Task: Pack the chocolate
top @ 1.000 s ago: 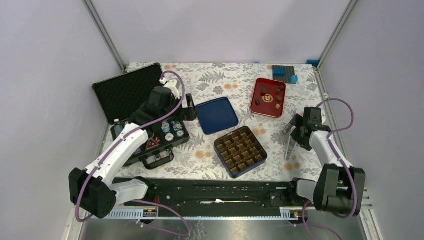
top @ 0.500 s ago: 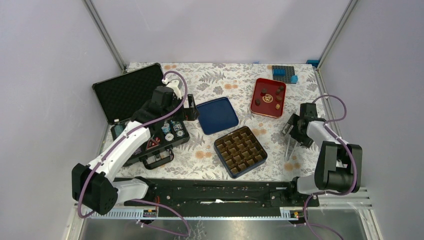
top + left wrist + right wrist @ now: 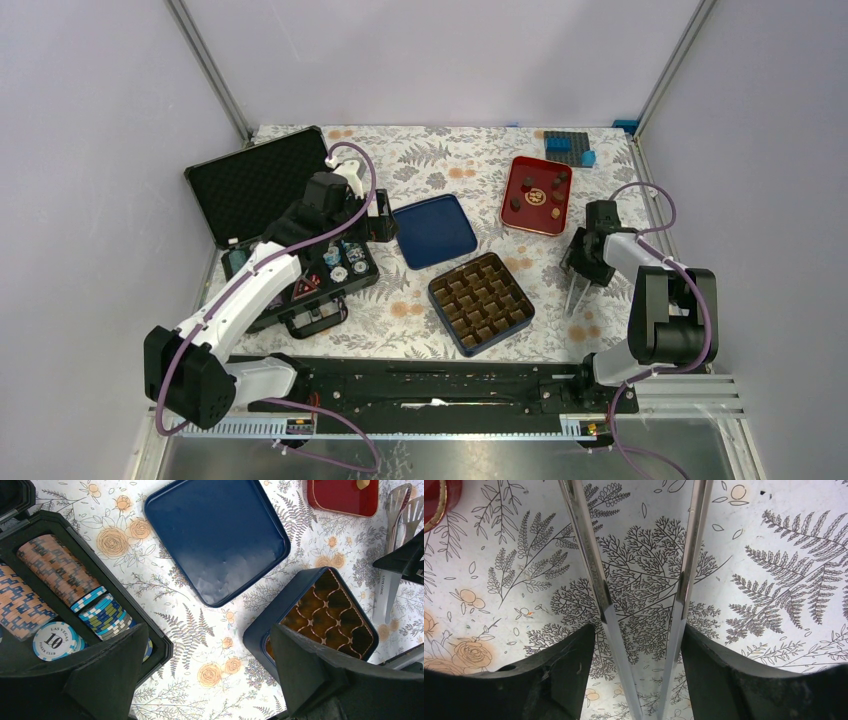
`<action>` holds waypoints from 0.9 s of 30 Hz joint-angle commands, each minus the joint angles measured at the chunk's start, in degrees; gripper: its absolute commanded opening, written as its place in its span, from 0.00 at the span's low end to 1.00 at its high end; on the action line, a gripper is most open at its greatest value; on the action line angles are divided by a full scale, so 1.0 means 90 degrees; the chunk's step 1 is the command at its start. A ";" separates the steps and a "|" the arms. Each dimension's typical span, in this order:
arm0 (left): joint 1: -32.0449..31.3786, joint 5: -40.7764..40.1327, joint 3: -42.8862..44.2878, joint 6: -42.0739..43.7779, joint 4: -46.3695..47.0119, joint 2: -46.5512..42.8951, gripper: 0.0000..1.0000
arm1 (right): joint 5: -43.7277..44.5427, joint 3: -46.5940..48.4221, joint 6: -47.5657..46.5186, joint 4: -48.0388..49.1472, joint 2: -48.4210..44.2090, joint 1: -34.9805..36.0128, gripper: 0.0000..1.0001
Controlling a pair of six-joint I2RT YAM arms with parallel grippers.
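Several dark chocolate lumps (image 3: 516,203) lie in the red tray (image 3: 520,163) at the back right. The blue tin (image 3: 466,342) with the brown grid insert (image 3: 480,300) sits mid-table, its cells showing no chocolate; it also shows in the left wrist view (image 3: 260,635). Metal tongs (image 3: 576,298) lie on the cloth at the right. My right gripper (image 3: 582,268) is low over them, open, a finger on either side of the two tong arms (image 3: 594,575), close to them. My left gripper (image 3: 208,645) is open and empty, above the cloth between chip case and tin.
A blue tin lid (image 3: 433,230) lies between the case and the tin. An open black case with poker chips (image 3: 55,575) fills the left side. Blue and dark bricks (image 3: 570,148) sit at the back right corner. The red tray's edge (image 3: 342,497) shows in the left wrist view.
My right arm's elbow has swung in and back, and its gripper has shifted slightly left over the tongs. The tongs have not moved. The left arm has barely moved.
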 commanded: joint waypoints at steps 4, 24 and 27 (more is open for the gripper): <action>0.0018 0.0008 -0.0023 0.0103 0.0249 0.0013 0.99 | 0.0065 -0.0031 0.0057 0.0104 0.0011 0.0041 0.69; 0.0018 0.0055 0.0065 0.0171 0.0201 0.0067 0.99 | -0.0109 0.0006 0.0199 0.0223 0.0126 0.0041 0.54; 0.0018 -0.0005 -0.0017 0.0103 0.0191 0.0027 0.99 | -0.0096 0.0017 0.0210 0.0260 0.0155 0.0041 0.50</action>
